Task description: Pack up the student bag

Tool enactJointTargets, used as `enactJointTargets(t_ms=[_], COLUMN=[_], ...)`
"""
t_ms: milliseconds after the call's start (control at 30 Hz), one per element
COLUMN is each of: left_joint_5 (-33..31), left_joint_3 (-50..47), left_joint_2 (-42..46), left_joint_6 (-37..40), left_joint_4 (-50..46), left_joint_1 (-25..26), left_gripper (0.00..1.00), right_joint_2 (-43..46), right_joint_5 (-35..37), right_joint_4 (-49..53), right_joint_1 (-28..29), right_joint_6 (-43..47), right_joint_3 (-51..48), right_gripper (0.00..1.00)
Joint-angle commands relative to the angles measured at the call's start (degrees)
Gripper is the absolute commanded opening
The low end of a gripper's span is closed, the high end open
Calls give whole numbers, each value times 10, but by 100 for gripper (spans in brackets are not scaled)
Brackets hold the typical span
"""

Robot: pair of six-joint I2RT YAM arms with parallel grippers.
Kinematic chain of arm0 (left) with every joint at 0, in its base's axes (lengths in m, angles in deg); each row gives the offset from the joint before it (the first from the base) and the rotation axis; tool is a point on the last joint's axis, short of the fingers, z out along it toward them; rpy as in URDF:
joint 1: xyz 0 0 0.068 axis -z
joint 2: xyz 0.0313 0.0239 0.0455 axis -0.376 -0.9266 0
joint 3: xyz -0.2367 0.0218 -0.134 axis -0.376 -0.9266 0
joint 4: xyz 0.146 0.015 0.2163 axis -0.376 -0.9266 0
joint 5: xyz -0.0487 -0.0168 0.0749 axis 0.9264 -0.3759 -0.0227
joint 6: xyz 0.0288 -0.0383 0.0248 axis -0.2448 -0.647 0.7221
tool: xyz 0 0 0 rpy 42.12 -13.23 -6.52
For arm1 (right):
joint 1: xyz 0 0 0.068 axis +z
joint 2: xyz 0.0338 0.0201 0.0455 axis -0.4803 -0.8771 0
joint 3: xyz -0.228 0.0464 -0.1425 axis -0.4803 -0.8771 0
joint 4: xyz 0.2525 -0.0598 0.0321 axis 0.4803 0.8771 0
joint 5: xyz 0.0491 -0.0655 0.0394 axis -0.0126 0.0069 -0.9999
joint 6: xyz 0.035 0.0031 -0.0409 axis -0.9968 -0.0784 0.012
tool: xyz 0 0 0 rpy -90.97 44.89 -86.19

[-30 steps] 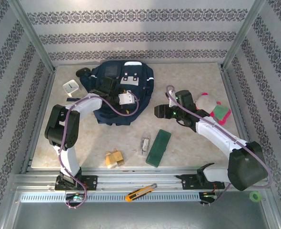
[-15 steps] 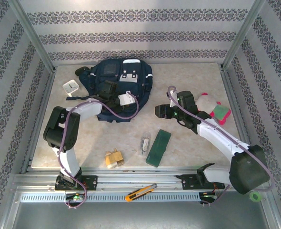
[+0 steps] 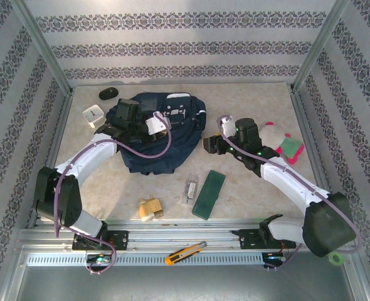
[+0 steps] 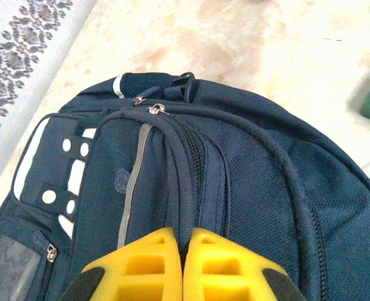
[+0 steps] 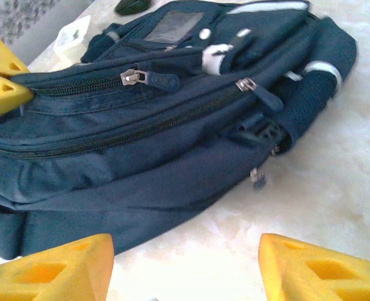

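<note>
I have the left gripper [image 4: 184,237] pressed shut on a dark navy strap that runs over the top of the student bag [image 3: 166,144]; in the left wrist view the strap is pinched between the two yellow fingers [image 4: 141,263]. The bag is held partly raised at the far middle of the table [image 3: 254,100], its grey-white patch toward the back wall.

My right gripper [image 5: 185,263] has its fingers spread wide. It hangs well above the table, just beside the bag's right flank and apart from it (a strip of bare tabletop shows between them).

The two zips I can see along that flank run closed, so I cannot tell what is inside.

Loose on the table are:
- a green case [image 3: 210,193] near the front edge
- a white plush toy [image 3: 273,133] to the right
- a small white clock [image 3: 93,115] left of the bag
- a black mouse [image 3: 108,93] left of the bag
</note>
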Motion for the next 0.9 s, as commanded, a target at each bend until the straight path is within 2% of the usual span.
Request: enactJointTargets(t_ms=[0, 67, 100, 233, 367, 567, 667, 867], left_joint_5=[57, 66, 69, 84, 87, 86, 85, 94], left_joint_3=[-7, -16, -20, -23, -23, -24, -27, -29], left_joint_2=[44, 56, 58, 63, 65, 70, 72, 68], left_joint_6=[18, 24, 29, 42, 49, 55, 56, 54], left_joint_4=[-5, -4, -3, -17, -25, -29, -28, -22], left_joint_1=[-6, -9, -10, -13, -12, -13, -13, -13], left_gripper=[0, 0, 0, 0, 0, 0, 0, 0], right_joint_2=[-47, -91, -109, -205, -297, -400, -429, -458], right_joint_5=[-120, -237, -271, -324, -312, -262, -262, -274], right_joint_4=[-7, 30, 50, 137, 281, 448, 479, 480], right_joint_1=[-25, -48, -57, -100, -105, -94, -89, -77], right_joint_6=[140, 247, 288, 357, 457, 595, 616, 634], right_joint_3=[37, 70, 86, 194, 320, 452, 489, 515], right_gripper=[61, 59, 59, 59, 57, 56, 56, 56])
